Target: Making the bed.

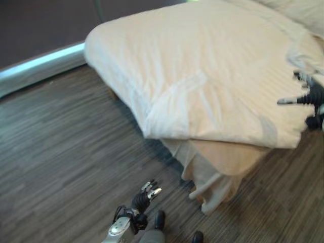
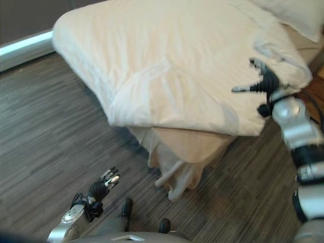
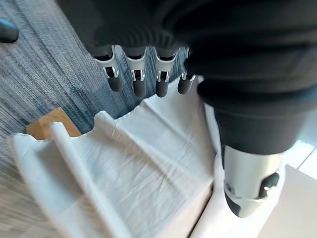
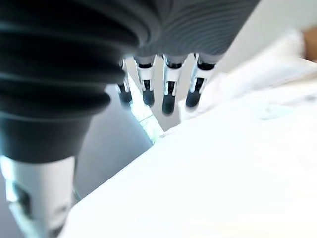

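A cream duvet (image 1: 202, 76) covers the bed, its near corner folded back on itself above a tan mattress side (image 1: 228, 157). A white sheet (image 1: 212, 187) hangs rumpled from that corner toward the floor. My right hand (image 2: 266, 83) is at the duvet's rumpled right edge, open with its fingers (image 4: 168, 94) spread and nothing in them; whether it touches the cloth I cannot tell. My left hand (image 1: 144, 195) hangs low over the floor in front of the bed corner, open and empty. Past its fingers (image 3: 138, 79) show the hanging sheet (image 3: 138, 163) and a wooden frame corner (image 3: 49, 124).
A pillow (image 2: 293, 15) lies at the bed's far right end. Dark wood-grain floor (image 1: 61, 167) runs left of and in front of the bed. A pale lit strip (image 1: 40, 63) lines the foot of the dark wall at the back left.
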Robot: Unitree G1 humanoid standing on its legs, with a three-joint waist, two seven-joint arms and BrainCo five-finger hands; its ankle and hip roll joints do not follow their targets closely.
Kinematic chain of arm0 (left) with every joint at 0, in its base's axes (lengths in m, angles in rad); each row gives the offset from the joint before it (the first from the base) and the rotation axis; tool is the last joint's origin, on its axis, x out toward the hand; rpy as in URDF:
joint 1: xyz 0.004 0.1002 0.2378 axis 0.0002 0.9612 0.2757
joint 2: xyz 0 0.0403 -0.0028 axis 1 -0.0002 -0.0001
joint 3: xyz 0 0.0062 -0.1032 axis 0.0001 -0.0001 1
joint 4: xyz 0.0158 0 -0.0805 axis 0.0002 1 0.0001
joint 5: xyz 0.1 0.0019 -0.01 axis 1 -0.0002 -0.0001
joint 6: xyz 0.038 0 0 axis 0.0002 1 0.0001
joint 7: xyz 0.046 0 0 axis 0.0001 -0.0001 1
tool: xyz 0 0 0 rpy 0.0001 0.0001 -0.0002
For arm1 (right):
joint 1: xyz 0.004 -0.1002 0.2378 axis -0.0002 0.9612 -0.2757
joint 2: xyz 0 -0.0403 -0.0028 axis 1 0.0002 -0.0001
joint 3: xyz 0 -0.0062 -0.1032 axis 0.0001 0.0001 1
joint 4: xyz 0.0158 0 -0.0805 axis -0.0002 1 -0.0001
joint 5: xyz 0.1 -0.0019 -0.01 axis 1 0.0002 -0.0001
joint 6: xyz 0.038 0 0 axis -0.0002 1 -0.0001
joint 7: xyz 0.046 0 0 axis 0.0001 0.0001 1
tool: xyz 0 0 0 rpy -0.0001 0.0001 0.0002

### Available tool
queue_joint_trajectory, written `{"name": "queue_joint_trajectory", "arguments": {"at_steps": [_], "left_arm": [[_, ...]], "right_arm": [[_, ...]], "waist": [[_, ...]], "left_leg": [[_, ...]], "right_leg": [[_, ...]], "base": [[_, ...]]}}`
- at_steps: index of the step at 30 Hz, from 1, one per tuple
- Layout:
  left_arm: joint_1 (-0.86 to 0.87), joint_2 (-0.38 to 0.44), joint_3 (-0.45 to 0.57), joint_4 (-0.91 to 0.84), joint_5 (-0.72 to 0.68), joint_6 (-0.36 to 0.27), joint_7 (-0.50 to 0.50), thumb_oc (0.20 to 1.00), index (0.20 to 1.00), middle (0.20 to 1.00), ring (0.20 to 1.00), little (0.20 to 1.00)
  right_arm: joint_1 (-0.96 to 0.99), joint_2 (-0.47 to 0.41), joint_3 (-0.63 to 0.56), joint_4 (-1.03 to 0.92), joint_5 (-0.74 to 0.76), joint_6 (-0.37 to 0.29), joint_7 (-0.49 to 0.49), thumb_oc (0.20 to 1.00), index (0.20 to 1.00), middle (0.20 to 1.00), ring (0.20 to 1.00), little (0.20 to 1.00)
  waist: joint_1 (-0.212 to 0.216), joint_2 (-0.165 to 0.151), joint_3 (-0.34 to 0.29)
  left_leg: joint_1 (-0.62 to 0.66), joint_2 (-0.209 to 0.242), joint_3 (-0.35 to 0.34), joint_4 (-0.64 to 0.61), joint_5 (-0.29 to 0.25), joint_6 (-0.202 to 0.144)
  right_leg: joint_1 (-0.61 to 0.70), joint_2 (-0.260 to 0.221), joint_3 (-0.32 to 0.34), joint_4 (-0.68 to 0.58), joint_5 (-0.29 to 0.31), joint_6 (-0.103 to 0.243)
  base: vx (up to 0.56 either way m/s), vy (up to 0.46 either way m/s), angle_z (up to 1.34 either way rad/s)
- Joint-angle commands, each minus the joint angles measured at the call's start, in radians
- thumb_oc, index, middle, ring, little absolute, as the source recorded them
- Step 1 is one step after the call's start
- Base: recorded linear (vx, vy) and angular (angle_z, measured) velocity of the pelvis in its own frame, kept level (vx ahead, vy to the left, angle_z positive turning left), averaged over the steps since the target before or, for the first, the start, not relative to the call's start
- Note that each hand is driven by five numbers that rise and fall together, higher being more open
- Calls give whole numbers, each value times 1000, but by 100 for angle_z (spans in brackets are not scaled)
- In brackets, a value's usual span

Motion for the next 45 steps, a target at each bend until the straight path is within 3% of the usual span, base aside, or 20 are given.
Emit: {"name": "queue_joint_trajectory", "arguments": {"at_steps": [1,2,4,6,8,13,15,20,24,27,28,35,37,39,41,45], "left_arm": [[-67,93,13,-82,-38,-41,0,1000,1000,1000,1000,1000],[-76,109,5,-108,-32,-42,2,1000,1000,1000,1000,1000],[-81,129,-4,-147,-29,-34,-5,1000,1000,1000,1000,1000],[-89,135,-8,-165,-41,-30,1,1000,1000,1000,1000,1000],[-106,131,-9,-184,-57,-37,15,1000,1000,1000,1000,1000],[-137,124,-12,-211,-70,-40,45,1000,1000,1000,1000,1000],[-150,100,-23,-215,-77,-44,64,1000,1000,1000,1000,1000],[-183,77,-36,-212,-74,-53,91,1000,1000,1000,1000,1000],[-228,35,-62,-188,-75,-56,113,1000,1000,1000,1000,1000],[-247,12,-57,-158,-71,-56,111,1000,1000,1000,1000,1000],[-253,6,-55,-148,-69,-57,110,1000,1000,1000,1000,1000],[-269,-24,-30,-129,-65,-74,124,1000,1000,1000,1000,1000],[-251,-26,7,-109,-48,-77,122,1000,1000,1000,1000,1000],[-250,-25,6,-109,-48,-78,122,1000,1000,1000,1000,1000],[-237,-23,49,-71,-40,-71,116,1000,1000,1000,1000,1000],[-224,-7,79,-57,-33,-59,101,1000,1000,1000,1000,1000]], "right_arm": [[-225,-43,34,58,-80,-21,-55,1000,1000,1000,1000,1000],[-391,-13,190,227,-171,-7,-65,1000,1000,1000,1000,1000],[-520,-2,363,378,-357,15,-75,1000,1000,1000,1000,1000],[-553,-1,363,414,-409,44,-104,1000,1000,1000,1000,1000],[-559,-4,320,437,-356,51,-120,1000,1000,1000,1000,1000],[-583,23,376,510,-418,89,-110,1000,1000,1000,1000,1000],[-571,74,330,542,-379,94,-115,1000,1000,1000,1000,1000],[-498,109,251,560,-304,96,-117,1000,1000,1000,1000,1000],[-345,163,71,595,-160,94,-104,1000,1000,1000,1000,1000],[-240,204,19,608,-162,93,-76,1000,1000,1000,1000,1000],[-214,223,6,613,-166,94,-70,200,200,200,200,200],[78,303,-65,483,-190,59,-67,200,200,200,200,200],[359,381,-66,252,-243,30,-2,200,200,200,200,200],[362,381,-67,250,-244,31,-2,200,200,200,200,200],[617,422,-112,85,-295,31,66,200,200,200,200,200],[866,473,-189,20,-330,40,123,200,200,200,200,200]], "waist": [[91,-85,105],[114,-78,125],[142,-71,145],[153,-66,158],[165,-59,177],[178,-49,221],[185,-43,256],[193,-32,300],[203,7,346],[200,25,356],[196,29,356],[152,22,352],[91,-11,333],[92,-11,332],[29,-45,303],[-17,-63,260]], "left_leg": [[9,3,-31,5,-34,-9],[-17,3,-57,5,-25,-17],[-58,2,-83,5,-9,-27],[-86,-1,-94,5,-1,-32],[-117,0,-105,5,10,-38],[-181,6,-118,5,28,-49],[-211,12,-114,5,35,-51],[-263,15,-119,5,46,-57],[-310,8,-126,5,57,-54],[-322,5,-123,5,64,-52],[-320,5,-121,5,64,-50],[-266,6,-106,5,51,-40],[-211,12,-85,5,34,-33],[-210,12,-85,5,34,-33],[-153,15,-58,5,11,-28],[-102,10,-36,5,-6,-17]], "right_leg": [[-13,-119,-8,12,158,97],[-25,-113,-29,12,152,93],[-50,-108,-55,12,147,93],[-72,-106,-65,12,146,93],[-94,-102,-75,12,144,92],[-160,-93,-75,12,148,90],[-196,-86,-56,12,153,88],[-248,-80,-51,12,156,86],[-296,-82,-49,12,162,89],[-316,-82,-44,12,166,90],[-316,-81,-39,12,166,90],[-284,-84,-21,12,164,89],[-244,-85,-5,12,161,85],[-244,-85,-5,12,160,85],[-205,-85,13,12,156,81],[-168,-91,26,12,150,81]], "base": [[-53,-28,43],[-43,-38,30],[-24,-20,27],[-12,10,75],[-14,-9,52],[-26,9,4],[-62,30,-10],[-35,-19,-11],[-36,17,-1],[-9,35,-2],[-4,54,-3],[15,38,-6],[0,0,0],[15,8,-9],[55,19,-33],[58,13,-21]]}}
